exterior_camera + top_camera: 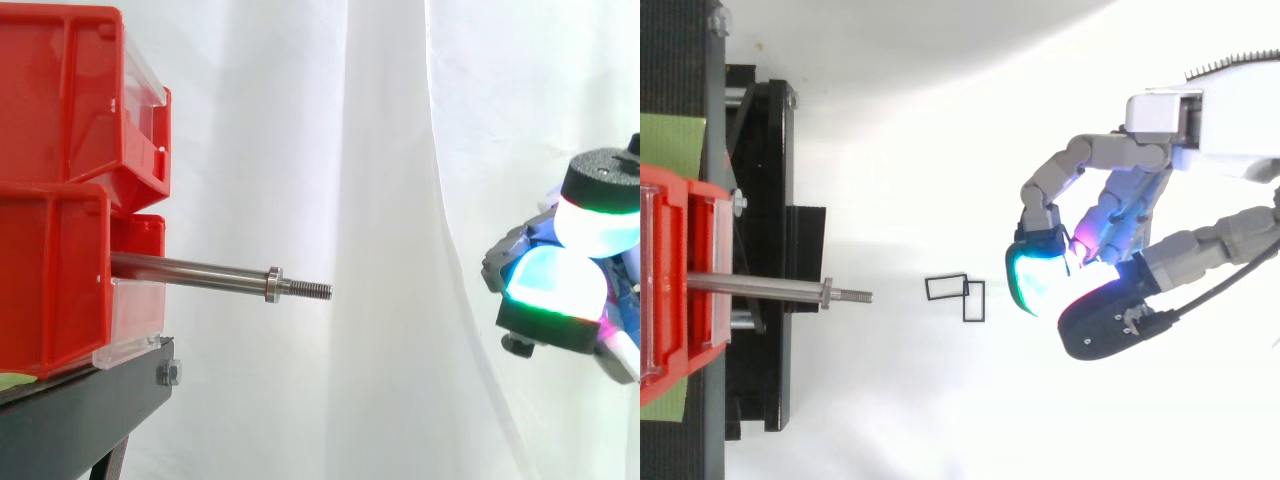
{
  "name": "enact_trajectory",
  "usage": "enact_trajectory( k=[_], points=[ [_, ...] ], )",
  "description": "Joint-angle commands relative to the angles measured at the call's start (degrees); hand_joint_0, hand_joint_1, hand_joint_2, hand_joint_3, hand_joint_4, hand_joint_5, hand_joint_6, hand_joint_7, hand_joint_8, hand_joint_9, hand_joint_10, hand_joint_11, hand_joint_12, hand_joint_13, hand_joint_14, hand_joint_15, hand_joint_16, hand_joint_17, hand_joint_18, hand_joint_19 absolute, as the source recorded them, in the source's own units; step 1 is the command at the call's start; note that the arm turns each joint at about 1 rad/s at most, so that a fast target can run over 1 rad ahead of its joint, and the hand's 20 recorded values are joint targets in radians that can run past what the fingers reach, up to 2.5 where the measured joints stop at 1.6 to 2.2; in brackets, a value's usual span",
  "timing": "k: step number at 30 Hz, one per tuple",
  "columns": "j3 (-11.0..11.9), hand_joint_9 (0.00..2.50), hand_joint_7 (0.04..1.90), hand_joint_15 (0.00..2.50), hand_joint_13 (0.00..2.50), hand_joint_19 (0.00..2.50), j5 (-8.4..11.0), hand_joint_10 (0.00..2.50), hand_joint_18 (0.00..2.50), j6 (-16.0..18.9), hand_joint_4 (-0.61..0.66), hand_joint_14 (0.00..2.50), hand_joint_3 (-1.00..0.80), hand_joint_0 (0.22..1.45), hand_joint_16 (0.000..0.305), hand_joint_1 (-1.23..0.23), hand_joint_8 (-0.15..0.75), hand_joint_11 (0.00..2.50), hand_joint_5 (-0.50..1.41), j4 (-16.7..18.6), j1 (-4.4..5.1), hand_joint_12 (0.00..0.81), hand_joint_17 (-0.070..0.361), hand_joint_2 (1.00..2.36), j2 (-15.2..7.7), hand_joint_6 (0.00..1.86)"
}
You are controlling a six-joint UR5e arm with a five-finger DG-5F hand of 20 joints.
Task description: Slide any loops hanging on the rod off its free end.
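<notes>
A steel rod point(200, 270) point(760, 288) sticks out level from the red bins point(60, 200), with its threaded free end point(315, 290) pointing right. Nothing hangs on it. Two small black rectangular loops point(947, 297) point(984, 301) lie side by side on the white surface, just right of the rod's tip. My hand point(560, 280) point(1110, 220) is well to the right of the rod, at about its height. Its fingers are curled so the glowing pads point(1035, 280) meet, and nothing shows between them.
The red bins point(670, 280) are stacked on a black stand point(90, 400) point(760, 200) at the left. A white curtain point(400, 150) hangs behind. Open space lies between the rod's tip and my hand.
</notes>
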Motion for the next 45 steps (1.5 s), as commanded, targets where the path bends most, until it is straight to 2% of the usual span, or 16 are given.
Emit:
enact_trajectory(
  k=[1,3,4,8,15,19,22,24,25,28,30,40,45],
  points=[
    [-0.1,1.04,1.04,0.39,1.19,0.53,0.47,0.02,1.11,-0.1,-0.11,0.02,-0.18,0.60,0.042,-0.73,0.275,0.47,-0.17,-1.6,0.00,0.250,0.093,1.03,1.0,0.92],
    [-0.1,1.04,1.03,0.38,1.19,0.54,0.65,0.01,1.11,-0.3,-0.11,0.01,-0.18,0.60,0.042,-0.73,0.275,0.46,-0.17,-2.3,0.09,0.250,0.094,1.03,1.4,0.92],
    [-0.1,1.04,1.03,0.39,1.19,0.53,1.26,0.02,1.11,-0.9,-0.11,0.01,-0.18,0.60,0.042,-0.73,0.274,0.47,-0.17,-4.1,0.18,0.251,0.094,1.03,2.3,0.92],
    [0.0,1.04,1.04,0.39,1.19,0.53,2.49,0.01,1.11,-1.6,-0.12,0.01,-0.18,0.60,0.042,-0.73,0.274,0.46,-0.17,-6.6,0.18,0.253,0.094,1.03,3.3,0.92],
    [-0.1,1.04,1.05,0.38,1.17,0.53,2.58,0.02,1.11,-1.6,-0.13,0.01,-0.23,0.63,0.041,-0.74,0.270,0.46,-0.17,-7.7,0.27,0.254,0.093,1.02,3.3,0.92],
    [-0.1,1.04,1.06,0.38,1.17,0.52,3.28,0.02,1.10,-1.7,-0.13,0.01,-0.28,0.65,0.041,-0.75,0.269,0.47,-0.17,-7.6,0.44,0.256,0.093,1.02,3.2,0.92],
    [-1.2,1.03,1.06,0.38,1.16,0.53,3.90,0.01,1.10,-1.6,-0.15,0.01,-0.33,0.66,0.041,-0.75,0.268,0.46,-0.17,-7.5,0.62,0.257,0.092,1.01,3.2,0.92],
    [-2.3,1.03,1.05,0.37,1.16,0.52,4.16,0.02,1.10,-1.4,-0.16,0.02,-0.35,0.67,0.041,-0.75,0.263,0.46,-0.18,-7.1,0.71,0.254,0.092,1.01,3.3,0.92],
    [-3.8,1.03,1.06,0.37,1.16,0.51,4.43,0.02,1.10,-1.1,-0.17,0.01,-0.36,0.67,0.041,-0.75,0.262,0.46,-0.18,-6.0,0.80,0.255,0.093,1.01,3.2,0.92],
    [-6.3,1.02,1.09,0.38,1.15,0.51,4.51,0.01,1.09,0.3,-0.18,0.01,-0.38,0.68,0.041,-0.76,0.259,0.46,-0.18,-2.2,0.88,0.256,0.091,1.01,3.3,0.92],
    [-7.0,1.01,1.12,0.38,1.14,0.51,4.43,0.01,1.09,0.4,-0.20,0.01,-0.40,0.69,0.041,-0.76,0.258,0.46,-0.18,-1.4,0.97,0.256,0.091,1.01,3.2,0.92],
    [-7.5,1.00,1.12,0.37,1.12,0.52,4.34,0.01,1.07,0.3,-0.21,0.01,-0.44,0.70,0.040,-0.74,0.251,0.45,-0.19,-0.1,0.97,0.256,0.090,1.00,3.2,0.93],
    [-7.4,1.00,1.09,0.37,1.12,0.52,4.34,0.01,1.07,-0.5,-0.21,0.01,-0.44,0.70,0.040,-0.74,0.251,0.45,-0.19,3.7,1.15,0.257,0.090,1.00,3.2,0.93]
  ],
)
